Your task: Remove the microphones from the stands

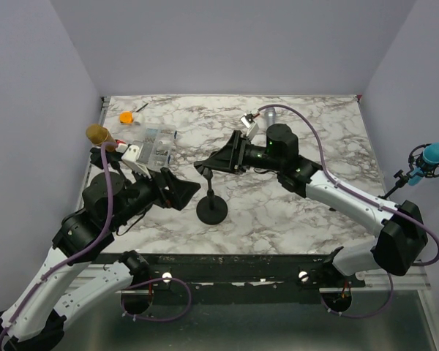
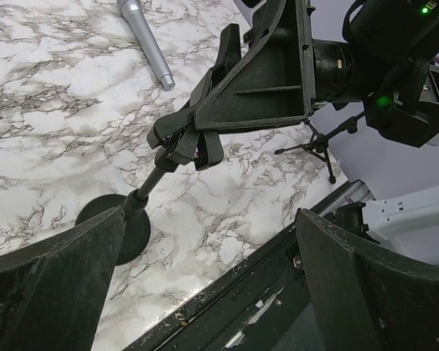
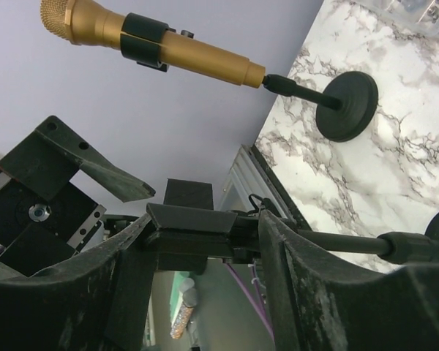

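right jaws clamped clip (image 2: pixel 181 140) of black round-base stand (image 1: pixel 211 210) | left jaws released wide beside it | silver microphone (image 2: pixel 144 40) lay on marble surface (image 1: pixel 314 146) beyond

Soft, even overhead light brightens the marble worktop (image 1: pixel 278 212); shadows are short and faint, glare slight. The near edge is dimmer. Wrist views bend at their edges.

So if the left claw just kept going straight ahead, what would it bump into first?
Probably the right claw, around its fingers. It is just ahead of the left claw, whose fingers are spread wide. Depth is hard to judge, though.
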Tool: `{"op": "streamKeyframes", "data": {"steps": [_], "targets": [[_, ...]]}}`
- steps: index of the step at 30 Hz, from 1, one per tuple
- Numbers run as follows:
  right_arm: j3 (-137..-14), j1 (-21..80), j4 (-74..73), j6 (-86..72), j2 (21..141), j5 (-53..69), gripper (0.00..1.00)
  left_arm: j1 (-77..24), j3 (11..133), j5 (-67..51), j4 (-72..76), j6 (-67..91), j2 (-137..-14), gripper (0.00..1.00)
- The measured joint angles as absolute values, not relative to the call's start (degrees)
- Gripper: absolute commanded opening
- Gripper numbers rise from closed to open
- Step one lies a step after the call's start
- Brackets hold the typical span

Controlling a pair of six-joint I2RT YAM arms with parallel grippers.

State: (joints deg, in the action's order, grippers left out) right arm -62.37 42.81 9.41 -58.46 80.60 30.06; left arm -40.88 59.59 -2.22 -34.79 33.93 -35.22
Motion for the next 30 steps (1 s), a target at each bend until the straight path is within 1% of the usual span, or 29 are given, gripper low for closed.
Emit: {"op": "streamKeyframes", "data": {"steps": [6,17,22,26,27,30], "targets": [[-61.3,42.81,10.98,-58.5,80.64,30.02,0.55,-40.88,59.33,-2.11,-34.83,33.93,-34.59,0.98],[-54.13,42.81,12.34,-58.43,84.05,29.67,0.56,-40.88,59.16,-1.93,-34.98,33.91,-33.89,0.99],[-53.25,42.81,13.45,-58.5,85.12,29.41,0.6,-40.88,59.0,-1.93,-35.31,33.91,-33.67,0.99],[-53.28,42.81,13.19,-58.15,85.19,29.41,0.68,-40.88,59.0,-1.91,-35.64,33.89,-33.28,0.98],[-53.34,42.81,12.82,-57.78,85.19,29.41,0.74,-40.88,59.0,-1.89,-35.75,33.87,-33.19,0.98],[-54.72,42.81,9.8,-56.01,85.17,28.86,0.97,-40.88,59.0,-1.89,-36.07,33.67,-33.19,0.99]]}}
